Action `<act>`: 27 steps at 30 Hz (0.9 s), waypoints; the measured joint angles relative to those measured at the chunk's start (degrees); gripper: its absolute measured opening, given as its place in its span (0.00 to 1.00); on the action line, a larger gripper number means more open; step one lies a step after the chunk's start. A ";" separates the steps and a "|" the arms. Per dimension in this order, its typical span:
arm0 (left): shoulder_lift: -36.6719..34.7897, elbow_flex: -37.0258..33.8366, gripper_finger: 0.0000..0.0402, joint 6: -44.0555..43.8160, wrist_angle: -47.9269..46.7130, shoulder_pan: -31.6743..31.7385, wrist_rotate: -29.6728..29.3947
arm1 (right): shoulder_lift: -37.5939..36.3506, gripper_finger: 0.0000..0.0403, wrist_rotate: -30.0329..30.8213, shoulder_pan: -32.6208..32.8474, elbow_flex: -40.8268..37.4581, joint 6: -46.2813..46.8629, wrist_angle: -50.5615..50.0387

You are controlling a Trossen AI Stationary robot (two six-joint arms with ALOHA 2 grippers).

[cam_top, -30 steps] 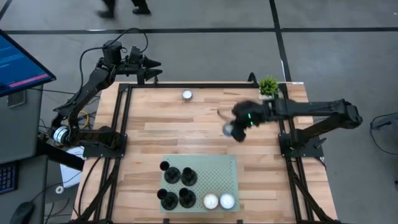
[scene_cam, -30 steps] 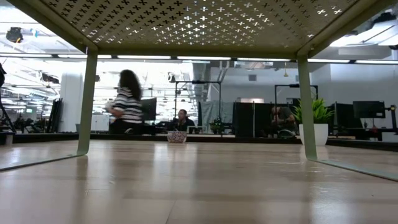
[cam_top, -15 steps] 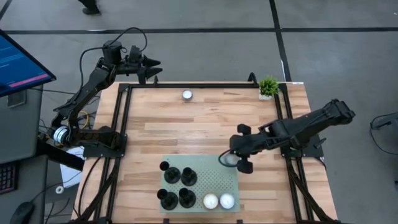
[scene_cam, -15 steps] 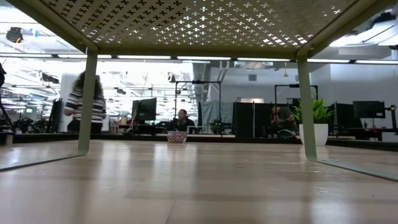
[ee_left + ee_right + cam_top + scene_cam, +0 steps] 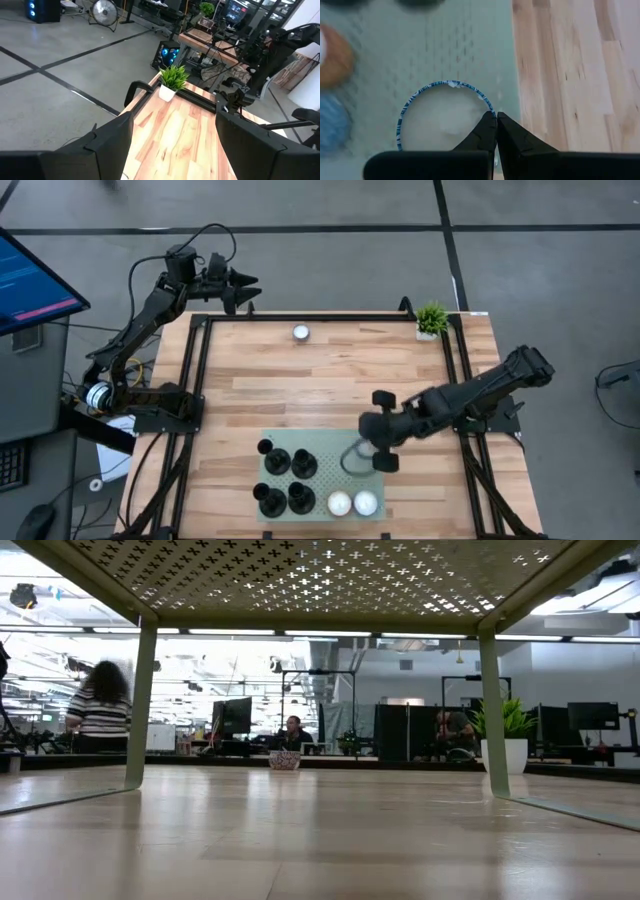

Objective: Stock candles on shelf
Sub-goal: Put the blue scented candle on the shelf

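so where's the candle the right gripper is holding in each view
High view: the held candle lies over the green shelf, at the right gripper.
Low view: not in it.
Left wrist view: not in it.
Right wrist view: centre-left, rim pinched.
Shared landmark: the perforated shelf.
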 joint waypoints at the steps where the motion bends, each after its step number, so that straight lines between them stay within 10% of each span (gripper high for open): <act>1: 0.00 0.00 0.71 0.00 0.03 0.00 0.02 | 0.73 0.00 1.15 0.97 0.60 0.24 -1.89; 27: 0.00 0.00 0.71 -9.15 0.43 0.00 0.00 | 8.81 0.00 13.59 11.08 10.26 6.12 -7.87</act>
